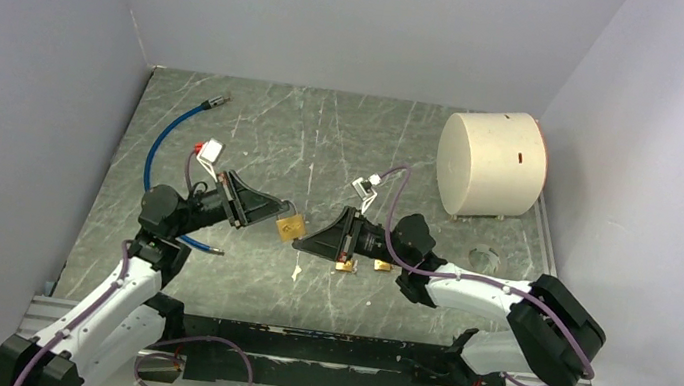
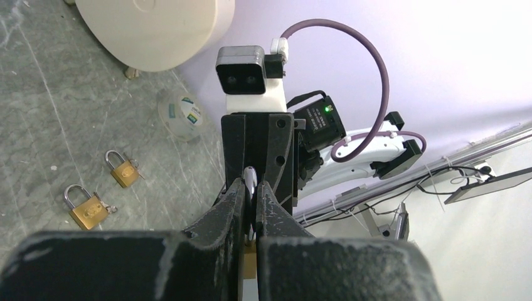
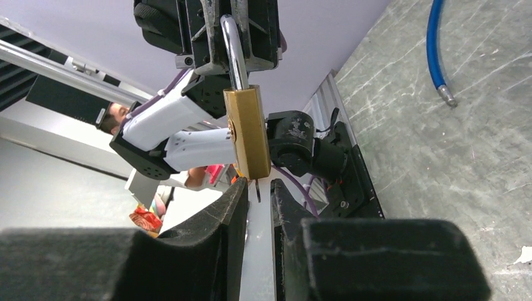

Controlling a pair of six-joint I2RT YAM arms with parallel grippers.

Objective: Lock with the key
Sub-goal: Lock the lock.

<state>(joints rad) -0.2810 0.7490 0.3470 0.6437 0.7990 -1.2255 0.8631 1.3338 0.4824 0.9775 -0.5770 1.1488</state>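
Note:
My left gripper [image 1: 276,214] is shut on the silver shackle [image 2: 251,178] of a brass padlock [image 1: 288,229] and holds it in the air above the table's middle. In the right wrist view the padlock [image 3: 248,132] hangs from the left gripper's fingers [image 3: 207,37], and a thin dark key [image 3: 258,190] sticks out of its underside. My right gripper [image 3: 257,195] faces the padlock's underside with its jaws slightly apart on either side of the key, with a gap showing on both sides. It nearly meets the padlock in the top view [image 1: 303,240].
Two more brass padlocks [image 1: 345,266] [image 1: 382,266] lie on the table under the right arm. A white cylinder [image 1: 491,164] lies at the back right, with a clear tape roll [image 1: 482,259] near it. A blue cable [image 1: 164,138] curves at the back left.

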